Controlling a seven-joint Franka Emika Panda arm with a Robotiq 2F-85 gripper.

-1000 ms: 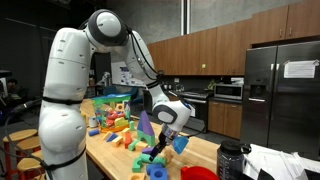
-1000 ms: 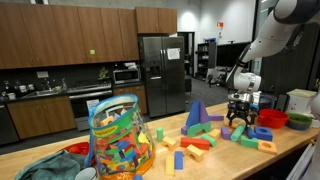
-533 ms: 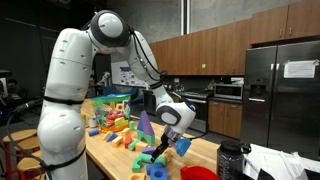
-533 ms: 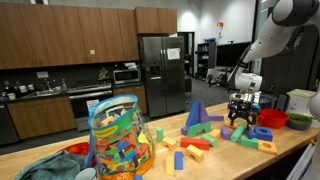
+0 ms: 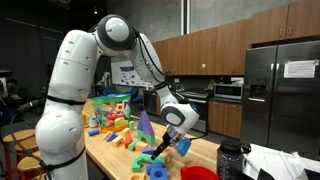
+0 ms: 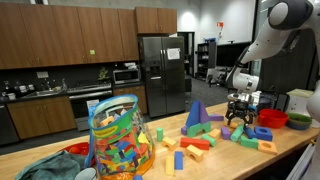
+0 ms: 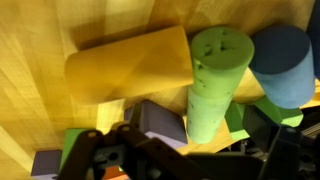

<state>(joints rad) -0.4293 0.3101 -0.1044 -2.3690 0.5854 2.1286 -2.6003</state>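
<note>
Low over the tabletop (image 6: 240, 160), the hand (image 6: 240, 119) hangs with its jaws spread wide and nothing held between them. Wrist view: a green cylinder (image 7: 218, 85) sits just ahead of the hand (image 7: 185, 150) at about one o'clock, its holed end face toward twelve; whether it stands or lies cannot be told. A yellow cylinder (image 7: 130, 62) lies on its side at eleven o'clock, its end close to or touching the green one. A blue cylinder (image 7: 283, 65) sits against the green one at two o'clock. A purple block (image 7: 160, 120) shows under the palm, partly hidden.

Findings on risk: the three cylinders are packed tight, so a descending finger has little free gap and could land on a piece rather than beside it, pressing it down or tipping it. The yellow cylinder would likely roll at a sideways nudge, with bare tabletop toward twelve o'clock to travel over. A closure across the cluster could catch two pieces at once, or squeeze the green one out endwise. In both exterior views loose blocks (image 5: 120, 125) crowd the surface about the hand, and a red bowl (image 6: 273, 118) stands near at three o'clock; a wide swing could scatter them. Height above the pieces cannot be judged.
</note>
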